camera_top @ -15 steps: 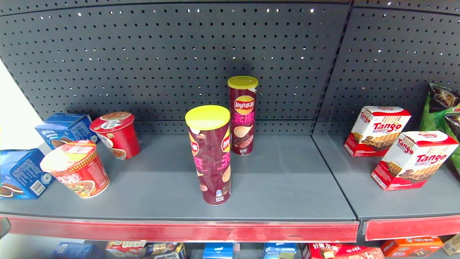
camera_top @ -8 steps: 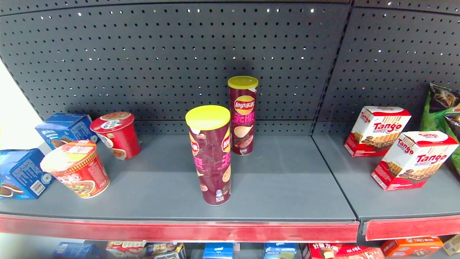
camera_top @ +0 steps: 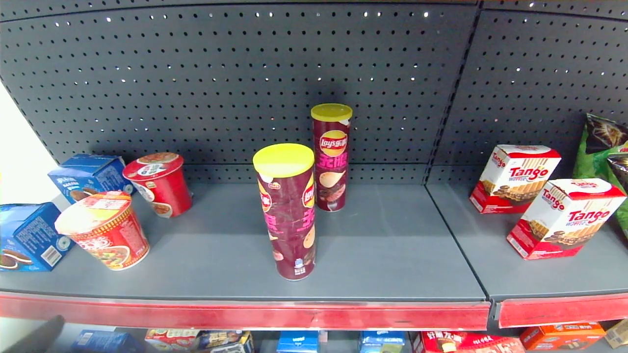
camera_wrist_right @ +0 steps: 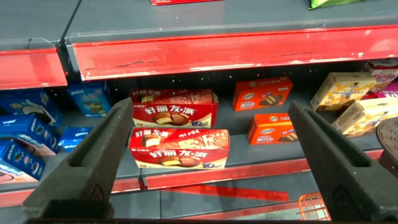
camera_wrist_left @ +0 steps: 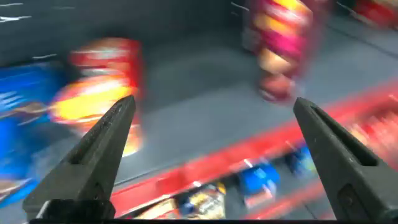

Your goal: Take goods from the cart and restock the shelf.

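Tubes [camera_top: 289,215] upright on matte shelf [camera_top: 392,245]

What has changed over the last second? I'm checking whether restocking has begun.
A dark part of the left arm has come into the head view's lower left corner, below the red front edge of the shelf. Nothing was taken or let go: the left gripper and right gripper are open and empty. The front chip can, rear chip can, noodle cups and wafer boxes stayed put.

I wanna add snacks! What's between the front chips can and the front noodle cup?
Nothing. The head view shows bare grey shelf between the front chips can and front noodle cup.
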